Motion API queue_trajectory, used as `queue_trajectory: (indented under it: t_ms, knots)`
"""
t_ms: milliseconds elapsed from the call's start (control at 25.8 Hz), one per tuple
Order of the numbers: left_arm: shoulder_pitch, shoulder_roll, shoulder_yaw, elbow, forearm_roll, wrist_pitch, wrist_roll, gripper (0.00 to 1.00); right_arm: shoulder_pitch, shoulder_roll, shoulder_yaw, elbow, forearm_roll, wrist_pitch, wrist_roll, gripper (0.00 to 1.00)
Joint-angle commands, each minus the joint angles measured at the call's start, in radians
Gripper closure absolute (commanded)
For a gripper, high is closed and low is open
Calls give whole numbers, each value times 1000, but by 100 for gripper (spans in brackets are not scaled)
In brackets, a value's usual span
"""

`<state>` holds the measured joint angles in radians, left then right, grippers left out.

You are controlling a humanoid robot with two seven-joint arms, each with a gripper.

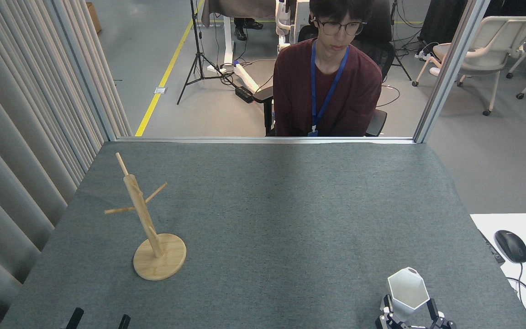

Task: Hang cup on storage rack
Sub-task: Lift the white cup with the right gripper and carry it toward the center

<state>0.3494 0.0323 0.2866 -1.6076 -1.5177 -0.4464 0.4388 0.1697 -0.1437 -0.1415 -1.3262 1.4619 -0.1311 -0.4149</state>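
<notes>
Where frame cuts both off, right claw [411, 315] spread astride cup [407, 289], left claw [99, 320] unreadable

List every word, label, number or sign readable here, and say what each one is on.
None can be read.
The badge on the person's blue lanyard: too small to read.
The cup, the storage rack and the computer mouse: no visible text.

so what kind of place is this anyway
Probably a robotics lab or office test space: a felt-covered table framed by a curtain, a tripod with cables on the floor, office chairs, and a seated person watching.
</notes>
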Motion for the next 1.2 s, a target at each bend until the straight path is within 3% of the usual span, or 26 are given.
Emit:
queue_trajectory:
  t_ms: [0,116,194,271,465,620,697,775,930,1046,1162]
  knots:
    - [0,0,0,0,-1,0,0,0,-35,0,0,48,0,2,-10,1]
    - [0,0,0,0,-1,0,0,0,-42,-5,0,61,2,7,-13,5]
    - [0,0,-1,-2,-1,0,0,0,-42,-13,2,65,2,7,-13,42]
    - [0,0,-1,-3,-1,0,0,0,-45,-16,0,78,8,11,-10,55]
    - [-1,-3,-26,-12,-2,0,0,0,-50,-5,-4,38,5,11,-15,56]
    - [-7,-8,-162,-6,-9,-3,0,0,-50,4,0,-74,11,33,-7,55]
    - [-18,-12,-277,14,-32,-2,0,0,-48,19,22,-107,46,53,-4,55]
    - [-33,-29,-388,69,-133,18,0,0,-50,61,76,-119,94,57,-4,55]
    - [-78,-54,-515,132,-245,113,-2,0,-25,134,152,-206,161,59,-4,55]
    - [-87,-58,-544,138,-254,120,-6,0,27,179,234,-257,209,61,-8,55]
    - [-98,-61,-546,143,-256,118,-11,0,51,171,324,-258,236,77,-12,56]
